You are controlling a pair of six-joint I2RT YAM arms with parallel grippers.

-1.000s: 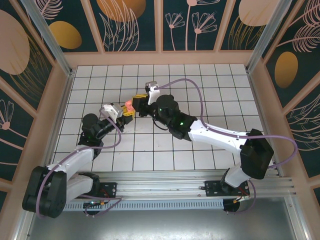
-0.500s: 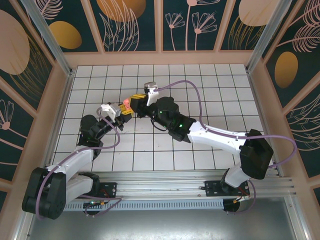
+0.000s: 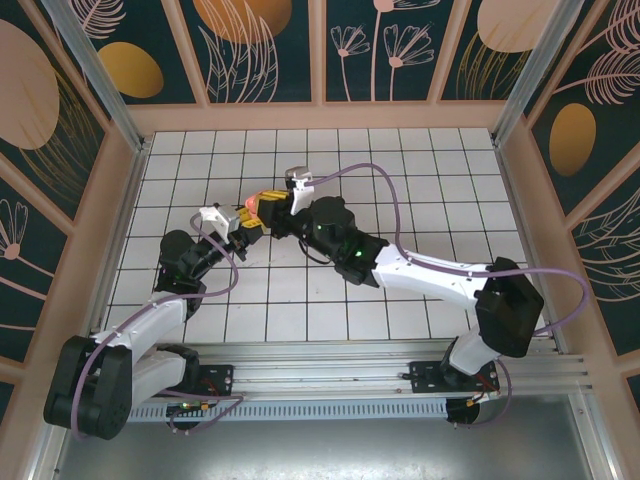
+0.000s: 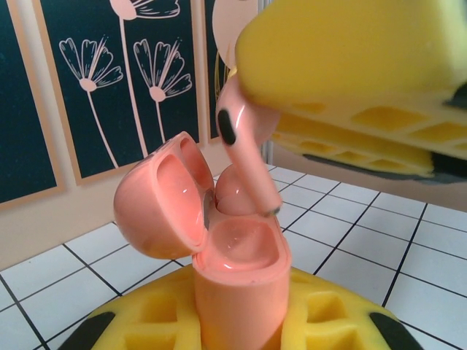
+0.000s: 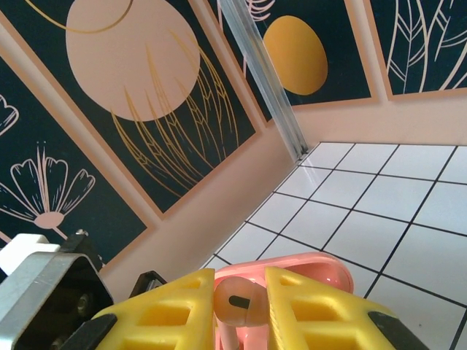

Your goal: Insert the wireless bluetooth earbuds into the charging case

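Earbud [image 4: 245, 142]: salmon-pink, glossy, with a dark oval mark on the stem. It is pinched by the right gripper [image 5: 239, 315], stem down, tip at the rim of the pink charging case [image 4: 235, 251]. The left gripper [image 4: 237, 328] clamps the case upright with its lid open leftward, left of centre high above the table [image 3: 400, 160].

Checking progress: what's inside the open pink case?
Near hollow looks empty; behind it, a rounded pink shape, likely a seated bud. The stem of the held earbud hides part of it.
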